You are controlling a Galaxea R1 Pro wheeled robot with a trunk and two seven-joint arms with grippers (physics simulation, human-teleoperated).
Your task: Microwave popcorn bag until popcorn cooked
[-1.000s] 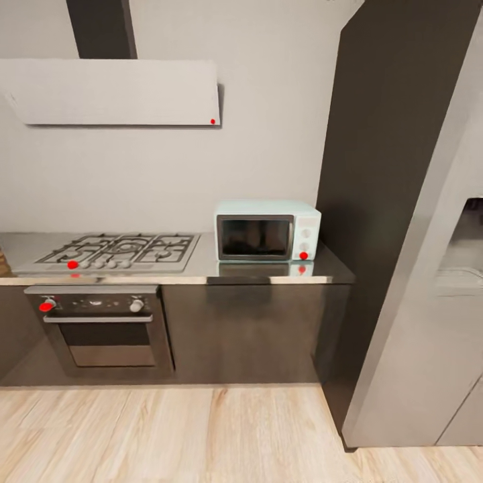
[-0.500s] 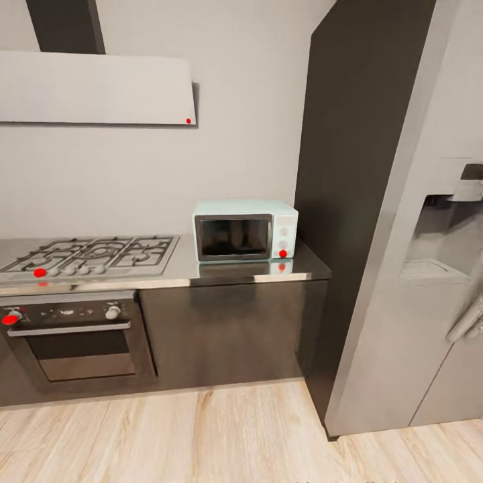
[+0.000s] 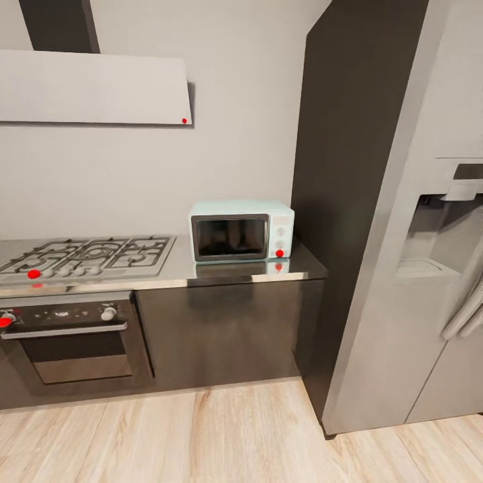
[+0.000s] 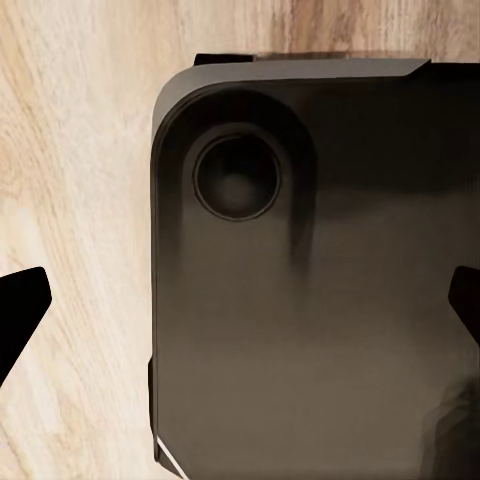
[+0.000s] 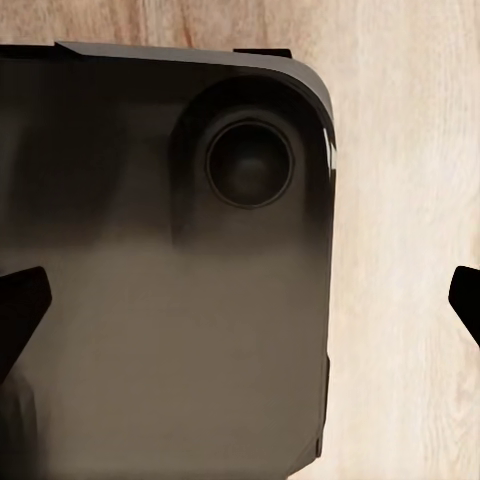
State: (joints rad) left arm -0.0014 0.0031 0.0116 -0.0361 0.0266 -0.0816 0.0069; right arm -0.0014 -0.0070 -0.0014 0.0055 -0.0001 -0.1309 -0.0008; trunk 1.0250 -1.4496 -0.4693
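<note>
Mint-blue microwave (image 3: 242, 230) sits door closed on the countertop (image 3: 221, 270); both grippers (image 4: 240, 300) (image 5: 240, 300) spread wide, empty.

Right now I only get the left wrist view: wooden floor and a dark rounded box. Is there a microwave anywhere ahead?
Observer: Yes. In the head view the microwave stands on the countertop with its door shut.
Operator: What is next to it?
Observer: A gas hob is set into the countertop on its left side in that view.
Operator: And on the other side?
Observer: A tall dark panel, then a grey fridge.
Operator: What is the other hand doing?
Observer: In the right wrist view the right hand is open, its fingertips wide apart above the floor.
</note>
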